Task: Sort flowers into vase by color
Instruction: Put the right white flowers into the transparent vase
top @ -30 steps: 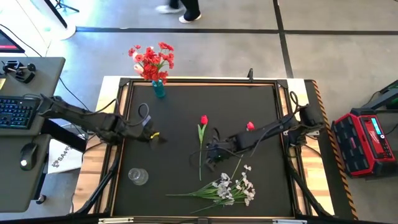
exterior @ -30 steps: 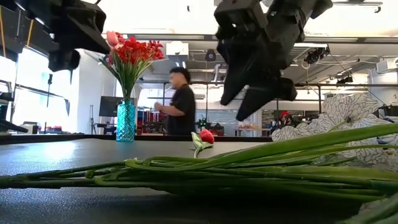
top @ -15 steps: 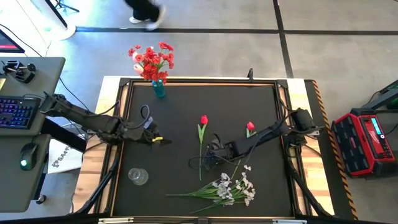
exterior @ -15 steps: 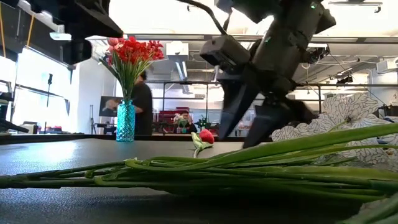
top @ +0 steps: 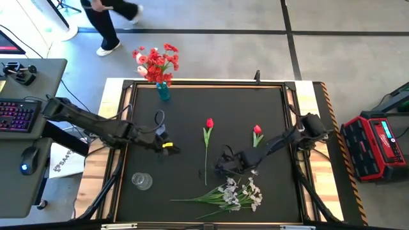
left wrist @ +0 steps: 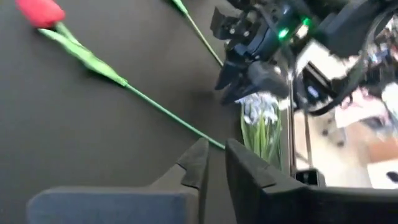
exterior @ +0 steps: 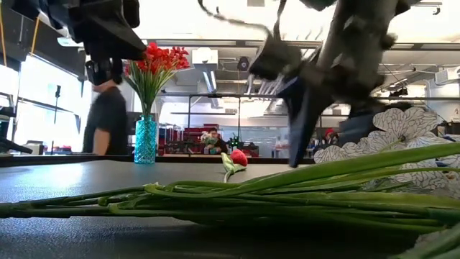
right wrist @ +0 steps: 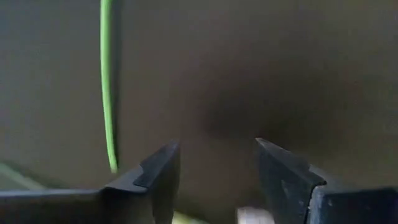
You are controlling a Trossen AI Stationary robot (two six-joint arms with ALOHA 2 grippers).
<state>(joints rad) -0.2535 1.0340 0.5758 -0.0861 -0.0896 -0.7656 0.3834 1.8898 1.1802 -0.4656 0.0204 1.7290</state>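
A red tulip [top: 209, 122] lies on the black table, its green stem [top: 205, 160] running toward the near edge. A second red tulip [top: 257, 131] lies to its right. A spray of white blossoms [top: 241, 193] lies by the near edge, and its stems [exterior: 251, 194] fill the low view. My right gripper [top: 222, 168] is open and hangs low just right of the first tulip's stem end [right wrist: 107, 87]; it touches nothing. My left gripper [top: 167, 147] is slightly open and hovers left of that tulip, whose stem shows in its wrist view [left wrist: 161, 111].
A blue vase [top: 163, 91] holding red blooms [top: 155, 61] stands at the table's far left. A clear glass vase [top: 142, 181] stands near the near left corner. A raised rim [top: 211, 82] frames the table. A person [exterior: 108, 119] walks beyond the far edge.
My right gripper has dropped toward the table and shifted toward the near edge, so the second tulip now shows clear of the arm. My left gripper has moved toward the table's right, closer to the first tulip. The flowers have stayed put.
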